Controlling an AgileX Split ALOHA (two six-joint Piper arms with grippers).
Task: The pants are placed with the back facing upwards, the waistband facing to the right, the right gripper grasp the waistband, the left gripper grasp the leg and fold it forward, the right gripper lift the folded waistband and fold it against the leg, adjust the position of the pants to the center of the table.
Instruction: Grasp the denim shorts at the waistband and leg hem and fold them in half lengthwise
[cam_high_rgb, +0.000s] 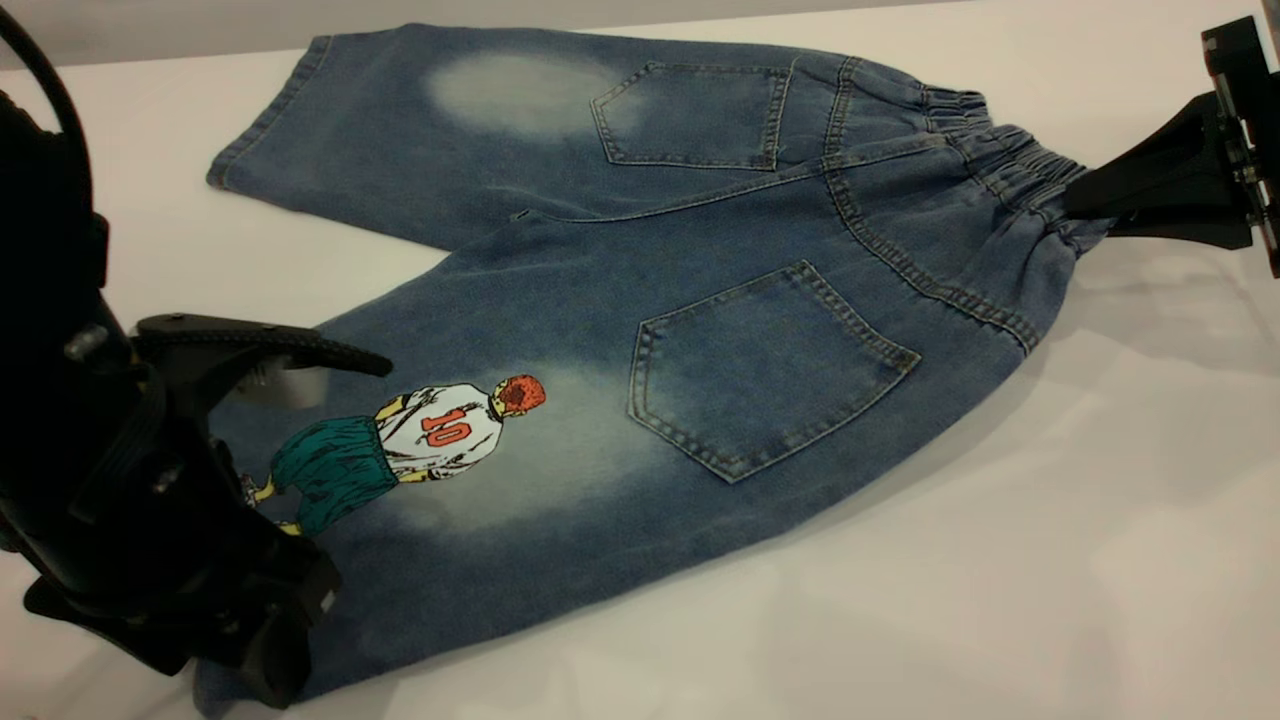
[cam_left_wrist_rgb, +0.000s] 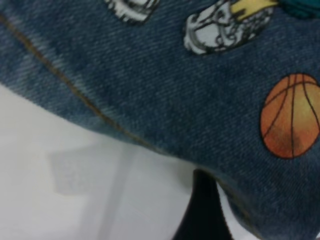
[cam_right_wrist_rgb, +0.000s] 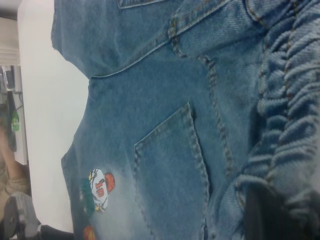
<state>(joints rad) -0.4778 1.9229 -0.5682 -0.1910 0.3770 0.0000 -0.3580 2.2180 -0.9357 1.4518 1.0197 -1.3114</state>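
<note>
The faded-blue denim pants (cam_high_rgb: 640, 330) lay flat on the white counter (cam_high_rgb: 1050, 560). The right gripper (cam_high_rgb: 1085, 200) pinched the ruffled waistband (cam_high_rgb: 1010, 165); the left gripper (cam_high_rgb: 270, 500) sat spread around the printed leg (cam_high_rgb: 420, 470) hem. If it closed shallow, the hem might slip mid-fold

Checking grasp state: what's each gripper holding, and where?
Right gripper pinches the pants at the waistband. Left gripper at the printed leg's hem; hold unclear.

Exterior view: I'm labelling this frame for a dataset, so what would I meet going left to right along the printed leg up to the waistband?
Left claw at the leg's hem → basketball-player print → pale bleached patch → back pocket → gathered waistband → right claw shut on it.
</note>
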